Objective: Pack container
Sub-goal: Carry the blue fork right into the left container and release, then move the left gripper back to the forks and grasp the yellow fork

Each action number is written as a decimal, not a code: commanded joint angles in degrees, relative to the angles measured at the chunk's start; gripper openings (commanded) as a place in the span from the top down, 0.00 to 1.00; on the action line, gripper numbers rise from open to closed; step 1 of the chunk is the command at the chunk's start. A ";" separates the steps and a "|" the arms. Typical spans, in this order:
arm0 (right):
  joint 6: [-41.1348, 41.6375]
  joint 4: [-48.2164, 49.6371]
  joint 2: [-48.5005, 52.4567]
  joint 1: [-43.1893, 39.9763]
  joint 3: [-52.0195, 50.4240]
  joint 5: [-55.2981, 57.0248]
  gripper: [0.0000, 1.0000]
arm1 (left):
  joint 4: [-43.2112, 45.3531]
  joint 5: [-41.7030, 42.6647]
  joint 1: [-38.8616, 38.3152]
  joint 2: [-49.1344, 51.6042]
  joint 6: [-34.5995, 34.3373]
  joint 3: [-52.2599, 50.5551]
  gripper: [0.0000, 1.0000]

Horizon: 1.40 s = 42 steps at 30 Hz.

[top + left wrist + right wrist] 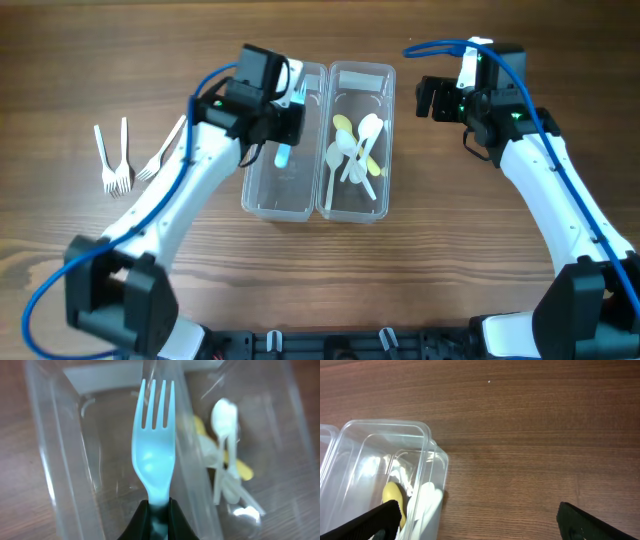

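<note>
Two clear plastic containers stand side by side mid-table. The left container [262,198] holds only the light blue fork [284,152], which my left gripper [280,128] is shut on above it. In the left wrist view the blue fork [153,455] points tines forward over the left container's floor [100,450], gripped at its handle by the left gripper [159,515]. The right container [385,130] holds several white and yellow spoons [357,155]. My right gripper [432,98] is open and empty over bare table, right of the right container [427,435].
Three white forks [125,160] lie on the table left of the containers. The wooden table stretches to the right of the containers under the right arm.
</note>
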 commanded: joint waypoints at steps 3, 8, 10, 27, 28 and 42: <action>-0.57 0.26 -0.28 0.17 0.07 0.76 0.00 | 0.61 -2.71 0.07 2.67 0.50 -0.07 0.53; -0.57 0.26 -0.28 0.17 0.07 0.76 0.00 | 0.76 -17.03 1.64 0.37 0.52 1.38 0.30; -0.57 0.26 -0.28 0.17 0.07 0.76 0.00 | 0.76 -24.02 2.73 -1.16 0.55 1.86 0.30; -0.57 0.26 -0.28 0.17 0.07 0.76 0.00 | -4.02 -20.00 19.76 -1.53 2.64 1.75 0.21; -0.57 0.26 -0.28 0.17 0.07 0.76 0.00 | -4.22 -16.41 21.05 -0.90 4.63 1.75 0.23; -0.59 0.26 -0.28 0.17 0.07 0.76 0.00 | -5.75 -8.37 27.19 9.35 9.53 -0.15 0.26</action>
